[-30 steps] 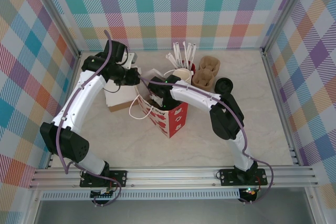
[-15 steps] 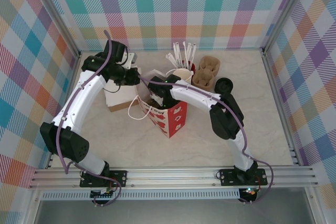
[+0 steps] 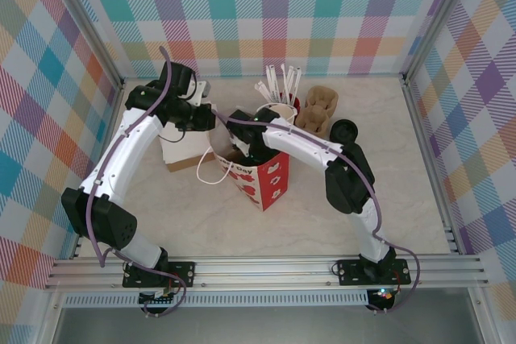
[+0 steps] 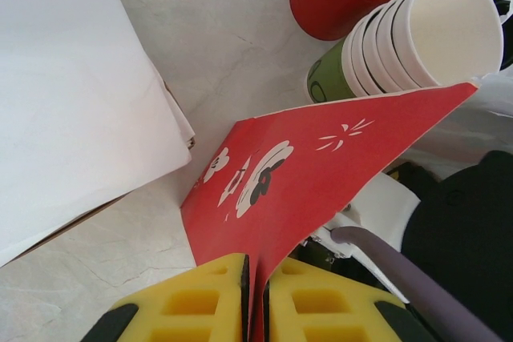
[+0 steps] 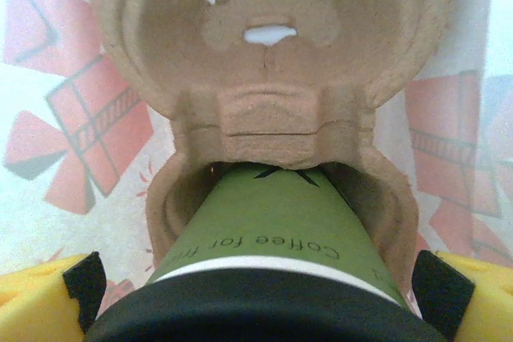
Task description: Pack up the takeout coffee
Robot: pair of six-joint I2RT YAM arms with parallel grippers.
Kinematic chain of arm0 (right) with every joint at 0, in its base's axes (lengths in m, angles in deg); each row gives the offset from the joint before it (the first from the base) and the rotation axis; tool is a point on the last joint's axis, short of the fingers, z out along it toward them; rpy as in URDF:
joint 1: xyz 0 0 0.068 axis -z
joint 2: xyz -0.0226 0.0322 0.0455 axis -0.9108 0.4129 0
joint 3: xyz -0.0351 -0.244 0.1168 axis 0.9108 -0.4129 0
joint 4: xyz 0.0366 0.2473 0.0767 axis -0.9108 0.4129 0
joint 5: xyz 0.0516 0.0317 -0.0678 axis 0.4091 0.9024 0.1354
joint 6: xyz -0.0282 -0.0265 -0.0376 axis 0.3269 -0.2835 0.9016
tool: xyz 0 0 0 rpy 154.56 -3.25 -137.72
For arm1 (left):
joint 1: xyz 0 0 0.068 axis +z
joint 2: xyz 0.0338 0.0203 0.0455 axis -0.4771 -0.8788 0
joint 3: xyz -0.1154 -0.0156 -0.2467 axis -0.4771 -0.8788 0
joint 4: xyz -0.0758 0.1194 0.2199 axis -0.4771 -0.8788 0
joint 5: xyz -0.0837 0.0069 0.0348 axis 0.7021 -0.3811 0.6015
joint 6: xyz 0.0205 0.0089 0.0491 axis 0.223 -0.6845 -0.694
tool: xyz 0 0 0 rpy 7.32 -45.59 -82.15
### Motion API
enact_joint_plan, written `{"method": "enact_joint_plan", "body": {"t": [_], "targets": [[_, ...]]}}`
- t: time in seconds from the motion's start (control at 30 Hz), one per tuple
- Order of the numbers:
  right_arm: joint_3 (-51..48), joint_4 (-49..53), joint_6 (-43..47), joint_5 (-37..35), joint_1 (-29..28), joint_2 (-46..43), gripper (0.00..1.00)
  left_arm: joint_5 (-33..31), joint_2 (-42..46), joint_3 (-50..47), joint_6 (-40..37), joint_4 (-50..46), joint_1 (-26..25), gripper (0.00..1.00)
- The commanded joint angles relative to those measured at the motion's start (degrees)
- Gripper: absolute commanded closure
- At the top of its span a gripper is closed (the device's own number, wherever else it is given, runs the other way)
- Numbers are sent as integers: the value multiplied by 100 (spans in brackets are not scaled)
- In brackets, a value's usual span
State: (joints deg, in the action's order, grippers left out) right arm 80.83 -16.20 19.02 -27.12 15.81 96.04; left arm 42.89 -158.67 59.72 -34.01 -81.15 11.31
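overhead camera looks down from behind; left wrist camera, close in, shares the red bag (image 3: 268,180).

I watch my right gripper (image 5: 258,298) spread wider than a second ago, its yellow fingers (image 5: 36,298) flanking the green coffee cup (image 5: 272,230). Its wrist shifts slightly back over the red bag (image 3: 266,183).
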Motion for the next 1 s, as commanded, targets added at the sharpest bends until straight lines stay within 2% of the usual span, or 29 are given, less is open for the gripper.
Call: {"method": "enact_joint_plan", "body": {"t": [0.0, 0.7, 0.97], "targets": [[350, 250, -82, -11, 39, -305, 0, 107, 105, -86, 41, 33, 58, 87], [2243, 1389, -109, -200, 76, -415, 0, 146, 110, -183, 70, 103, 58, 86], [2655, 1633, -136, -205, 76, -556, 0, 163, 110, -227, 95, 148, 58, 86]]}}
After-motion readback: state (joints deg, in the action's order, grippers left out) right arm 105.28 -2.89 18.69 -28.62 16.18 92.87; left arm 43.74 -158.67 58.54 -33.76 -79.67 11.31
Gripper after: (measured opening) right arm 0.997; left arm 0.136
